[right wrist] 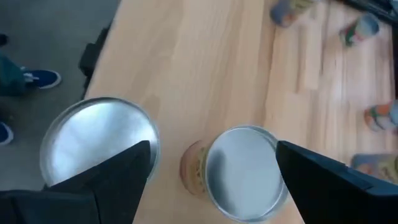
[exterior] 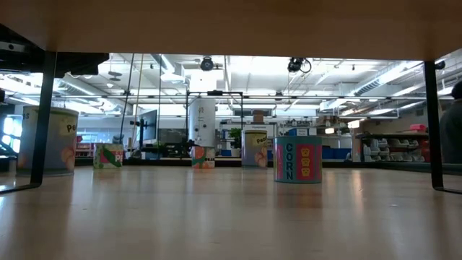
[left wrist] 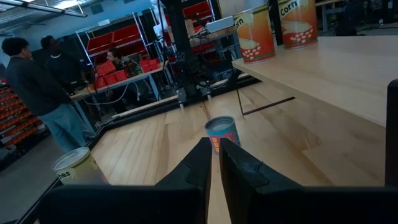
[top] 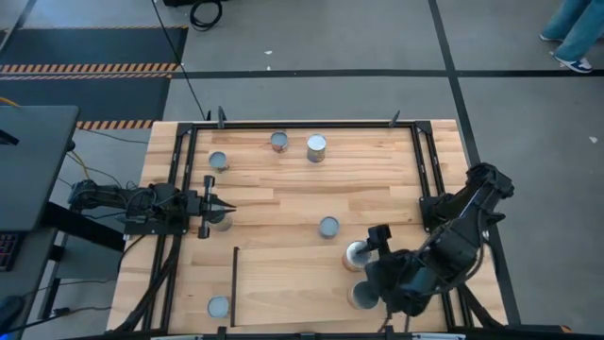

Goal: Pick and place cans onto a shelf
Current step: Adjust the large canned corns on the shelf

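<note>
While the right gripper [right wrist: 211, 165] hangs with fingers spread above a can [right wrist: 239, 171] that sits between them, it should descend straight and centred, clear of the neighbouring can [right wrist: 99, 146] just outside one finger. Farther off, the left gripper [top: 219, 205] waits, fingers together, beside another can [top: 223, 223].

The light-wood plank tabletop [top: 283, 189], framed by thin black metal rails [top: 311, 124], carries small cylindrical tins standing upright and well apart: three grey-topped ones along its far side [top: 219, 161] [top: 278, 142] [top: 316, 148] and one near the middle [top: 328, 227]. Another stands at the near left corner [top: 218, 307], beside a thin black upright strip [top: 234, 287]. Near the right, a bright-topped tin [top: 356, 255] and apparently one more [top: 360, 297] sit close together.
</note>
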Controlling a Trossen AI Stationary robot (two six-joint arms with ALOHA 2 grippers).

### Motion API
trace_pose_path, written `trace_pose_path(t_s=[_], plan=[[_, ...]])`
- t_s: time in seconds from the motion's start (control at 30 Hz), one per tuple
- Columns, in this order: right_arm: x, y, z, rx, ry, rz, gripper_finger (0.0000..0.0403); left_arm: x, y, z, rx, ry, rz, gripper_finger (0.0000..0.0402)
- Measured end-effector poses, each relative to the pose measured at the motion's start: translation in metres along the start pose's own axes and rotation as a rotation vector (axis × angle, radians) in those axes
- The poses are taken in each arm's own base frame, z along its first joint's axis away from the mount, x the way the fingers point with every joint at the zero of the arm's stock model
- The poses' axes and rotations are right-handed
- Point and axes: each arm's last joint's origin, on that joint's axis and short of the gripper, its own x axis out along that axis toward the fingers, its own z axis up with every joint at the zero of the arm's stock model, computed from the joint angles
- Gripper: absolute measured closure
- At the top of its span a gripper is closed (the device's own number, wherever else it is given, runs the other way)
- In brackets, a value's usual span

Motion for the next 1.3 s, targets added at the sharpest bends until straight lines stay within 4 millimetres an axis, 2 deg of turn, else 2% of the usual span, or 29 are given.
trace_pose_path(t_s=[0.13,0.37,0.57,0.87,1.3], plan=[[0.015,-0.005,-0.001,0.116,0.06,0.024,0.0048,0.0,0.0,0.0,0.0,0.0,0.0,0.0363],[0.03,-0.016,0.003,0.29,0.116,0.103,0.0048,0.0,0.0,0.0,0.0,0.0,0.0,0.0363],[0.031,-0.022,0.004,0.393,0.151,0.154,0.0048,0.0,0.0,0.0,0.0,0.0,0.0,0.0363],[0.024,-0.012,0.002,0.363,0.159,0.184,0.0048,0.0,0.0,0.0,0.0,0.0,0.0,0.0363],[0.025,-0.014,-0.001,0.273,0.157,0.12,0.0048,0.0,0.0,0.0,0.0,0.0,0.0,0.0363]])
